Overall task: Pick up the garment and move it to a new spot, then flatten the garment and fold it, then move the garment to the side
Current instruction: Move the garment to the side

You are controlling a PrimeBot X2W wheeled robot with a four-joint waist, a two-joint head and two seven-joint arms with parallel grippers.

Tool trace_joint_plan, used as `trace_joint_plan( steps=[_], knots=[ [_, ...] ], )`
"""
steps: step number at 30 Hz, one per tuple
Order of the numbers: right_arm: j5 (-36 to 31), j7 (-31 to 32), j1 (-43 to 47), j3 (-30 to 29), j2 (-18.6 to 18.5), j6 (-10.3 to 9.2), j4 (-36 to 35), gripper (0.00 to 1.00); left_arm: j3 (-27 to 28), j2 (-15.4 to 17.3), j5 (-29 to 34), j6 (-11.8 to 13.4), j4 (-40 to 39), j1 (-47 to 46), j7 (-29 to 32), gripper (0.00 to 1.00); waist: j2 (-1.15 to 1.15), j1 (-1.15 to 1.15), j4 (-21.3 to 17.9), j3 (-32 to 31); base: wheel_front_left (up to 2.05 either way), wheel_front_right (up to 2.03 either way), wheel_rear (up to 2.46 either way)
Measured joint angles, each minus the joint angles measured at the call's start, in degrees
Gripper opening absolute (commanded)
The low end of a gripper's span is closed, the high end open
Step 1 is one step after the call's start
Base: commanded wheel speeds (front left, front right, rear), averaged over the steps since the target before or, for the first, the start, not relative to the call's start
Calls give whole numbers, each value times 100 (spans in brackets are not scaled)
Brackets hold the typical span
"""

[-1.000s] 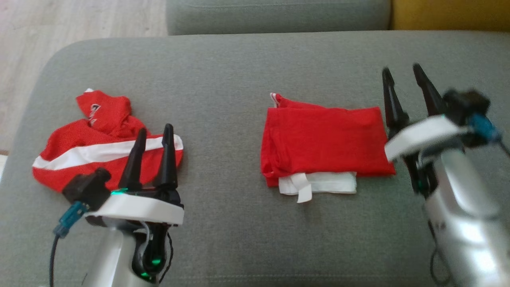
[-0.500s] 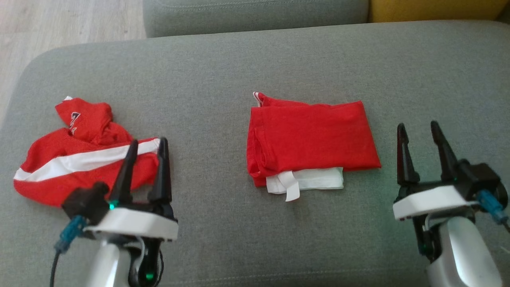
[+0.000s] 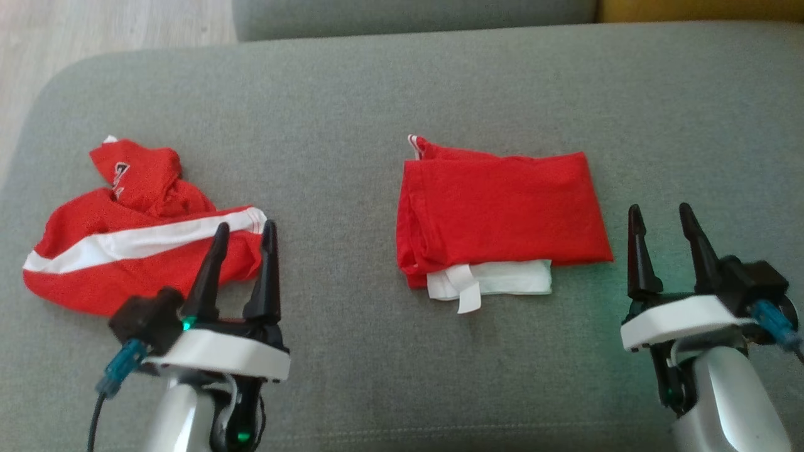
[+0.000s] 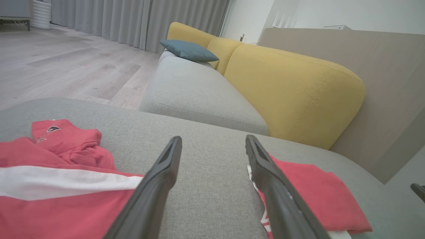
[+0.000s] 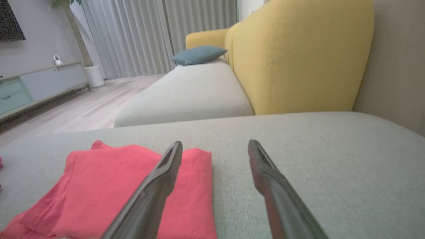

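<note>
Grey sofa cushion [image 3: 389, 94] filled most of the head view, with pale wood floor [image 3: 94, 31] at the top left corner. Behind it sat a second grey seat [image 4: 199, 93], a yellow backrest [image 4: 292, 93] and a blue pillow [image 4: 189, 49]. Long grey curtains [image 5: 132, 36] hung far back.

A folded red garment [image 3: 502, 213] lay flat near the middle of the cushion. A white piece [image 3: 502, 279] stuck out from under its near edge, and a small white strip [image 3: 468, 295] hung over that. What the rest of the white part looked like was hidden under the red cloth.

A crumpled red garment [image 3: 138, 245] with a white stripe lay well apart from it, on the left. It had a small mark on its top flap, too blurry to read. In the left wrist view its near and left sides were cut off by the picture's edge.

The left pincer [image 3: 245, 226] was spread wide and held nothing. Its tips sat over the near right corner of the crumpled garment, and I could not tell if they touched it. In its wrist view one finger hid part of the folded garment.

The right pincer [image 3: 659, 209] was spread wide and empty too. It sat just beside the folded garment's right end, not touching it. In its wrist view one finger covered a bit of the red cloth.

Both arms were cut off at the bottom of the head view. A small dark shape [image 4: 419, 191] at the right edge of the left wrist view was cut off too much to name.
</note>
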Motion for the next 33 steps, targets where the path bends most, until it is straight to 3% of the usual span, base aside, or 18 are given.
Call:
trace_joint_plan(
  steps=[13,24,26,33],
  knots=[
    [369,1083,-1009,-385,-1,0,1322,100,-379,-2,0,-10,67,-492,0,100,0,0,392,666,0,0,0],
    [502,1028,-1608,-475,-27,0,1927,100,-379,-3,0,-15,127,-583,0,100,0,0,705,1025,0,0,0],
    [465,1002,-1675,-463,-38,0,1992,0,-375,-2,0,-15,127,-635,0,100,0,0,697,1049,0,0,0],
    [-209,832,-1823,-537,-24,0,2075,0,-357,-3,1,-15,126,-670,0,100,0,0,546,1057,0,0,0]
  ],
)
